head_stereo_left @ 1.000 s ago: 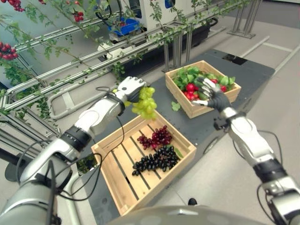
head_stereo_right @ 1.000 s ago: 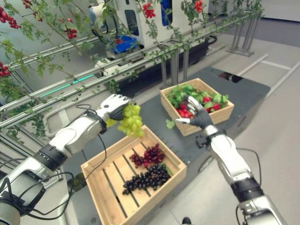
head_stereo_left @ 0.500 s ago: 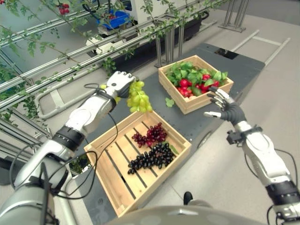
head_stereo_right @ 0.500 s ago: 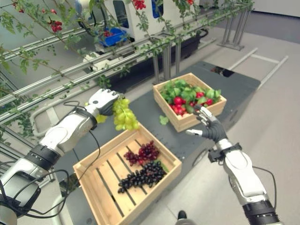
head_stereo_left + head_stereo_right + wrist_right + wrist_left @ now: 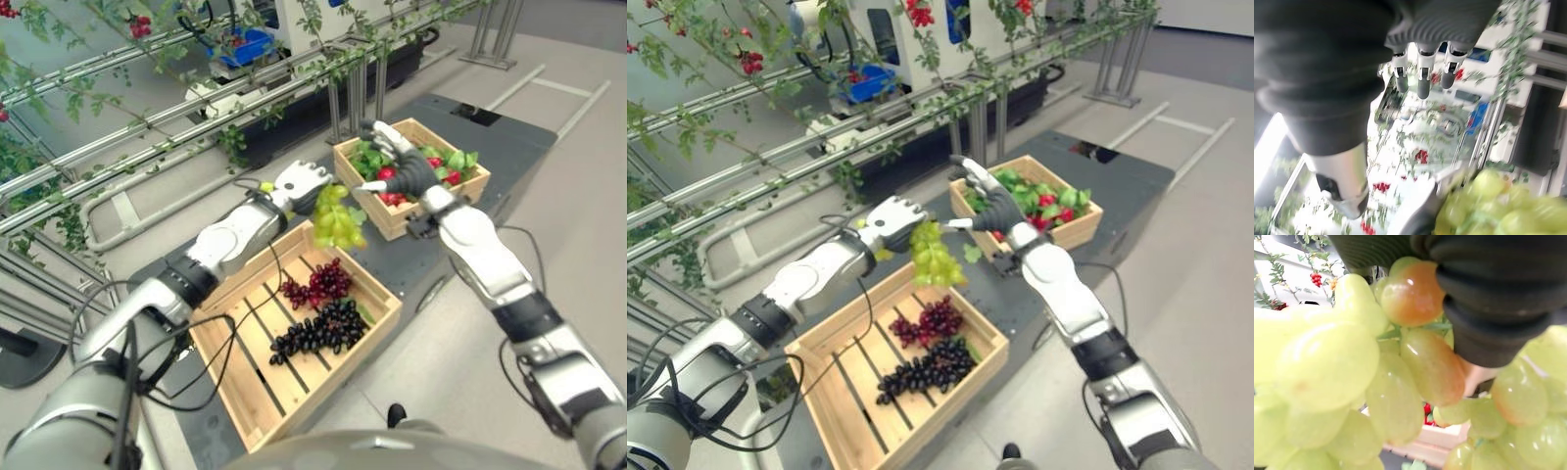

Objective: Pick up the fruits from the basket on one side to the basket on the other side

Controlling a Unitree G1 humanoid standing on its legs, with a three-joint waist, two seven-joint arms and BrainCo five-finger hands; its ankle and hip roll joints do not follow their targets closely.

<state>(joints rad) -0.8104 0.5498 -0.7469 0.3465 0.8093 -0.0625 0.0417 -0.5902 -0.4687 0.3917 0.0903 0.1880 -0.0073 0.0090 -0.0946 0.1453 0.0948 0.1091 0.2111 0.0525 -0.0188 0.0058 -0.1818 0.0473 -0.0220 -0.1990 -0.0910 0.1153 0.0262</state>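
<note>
your left hand (image 5: 302, 183) pinches the green grapes (image 5: 336, 217) above the near crate's (image 5: 247, 392) far edge; red grapes (image 5: 321, 283) and black grapes (image 5: 321, 330) lie inside. right hand (image 5: 400, 168), fingers spread, hovers before the far crate (image 5: 460, 194) of red fruit and leaves.

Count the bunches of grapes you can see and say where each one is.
3. Green bunch hangs from the left hand above the near crate. Red bunch and black bunch lie in that crate. More may be hidden under leaves in the far crate.
</note>
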